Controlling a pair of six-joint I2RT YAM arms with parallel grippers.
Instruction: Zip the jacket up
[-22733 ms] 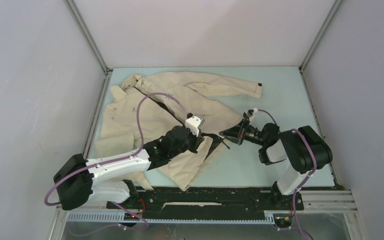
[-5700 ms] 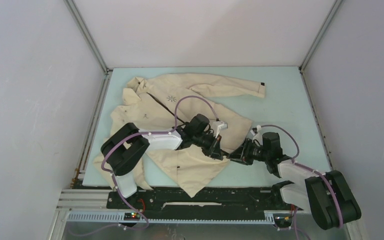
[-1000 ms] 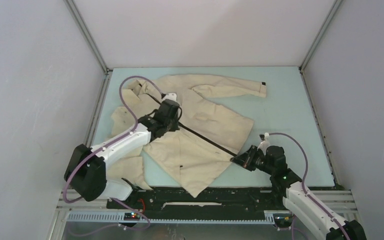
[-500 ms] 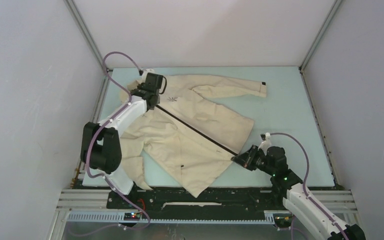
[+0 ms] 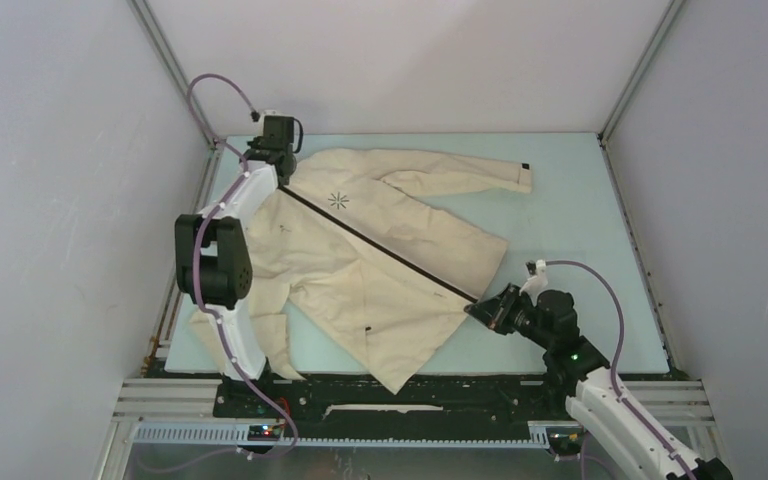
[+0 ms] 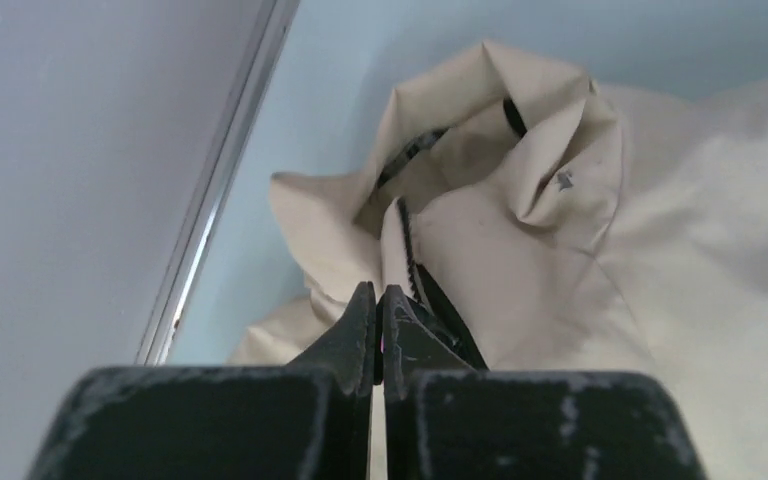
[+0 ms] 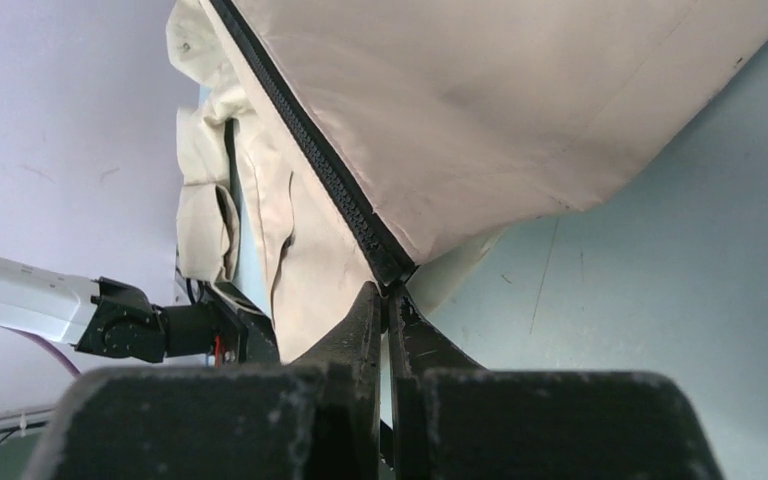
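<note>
With the jacket (image 5: pixel 410 215) spread diagonally from the surface's far-left corner toward its near-right edge, its zipper (image 5: pixel 380 248) looks closed to the collar, left pincer (image 6: pixel 378 300) clamped tight at its top and right pincer (image 7: pixel 385 295) tight on its bottom end, so the next move is probably to release both.

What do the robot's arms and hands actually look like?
The left arm and right arm have white shells with chunky black joints; a thin purple cable loops along each. The left hand and right hand each end in two black tapering fingers, scuffed grey near the base.
</note>
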